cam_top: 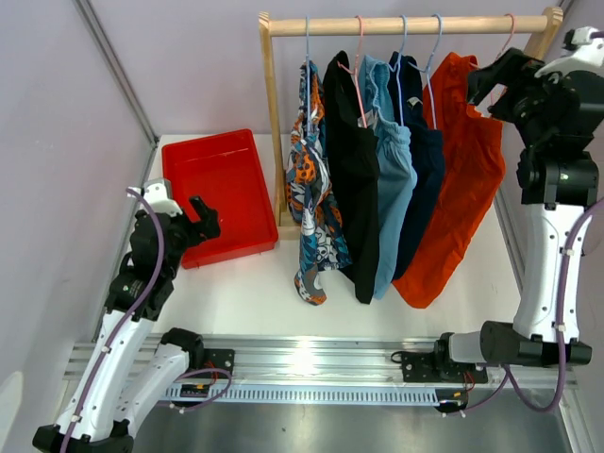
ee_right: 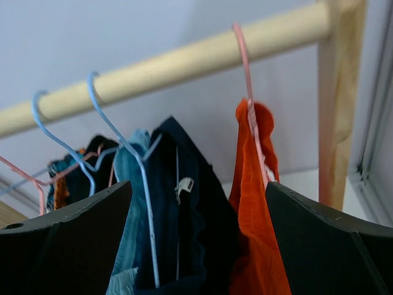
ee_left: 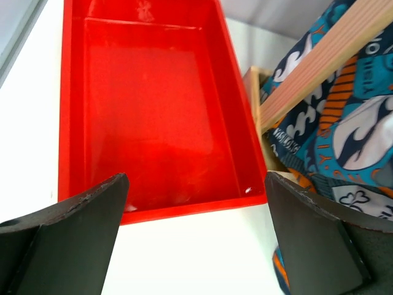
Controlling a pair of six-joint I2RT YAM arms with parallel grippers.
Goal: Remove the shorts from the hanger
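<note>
Right gripper point(ee_right: 198, 190): jaws wide, empty; raised beside orange shorts point(ee_right: 252, 246), seemingly to pull them off first
Left gripper point(ee_left: 196, 184): wide, empty; over red tray point(ee_left: 69, 123), probably the drop spot
Shorts point(cam_top: 392, 170): all five on hangers point(cam_top: 436, 38); wooden rail point(cam_top: 406, 25)

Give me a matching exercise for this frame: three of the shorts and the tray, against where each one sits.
Things:
1. orange shorts
2. patterned shorts
3. red tray
4. black shorts

Places:
A. leftmost on the wooden rail
B. flat on the table, not hanging
C. rightmost on the rail
D. second from the left on the rail

Pairs: 1-C, 2-A, 3-B, 4-D
</note>
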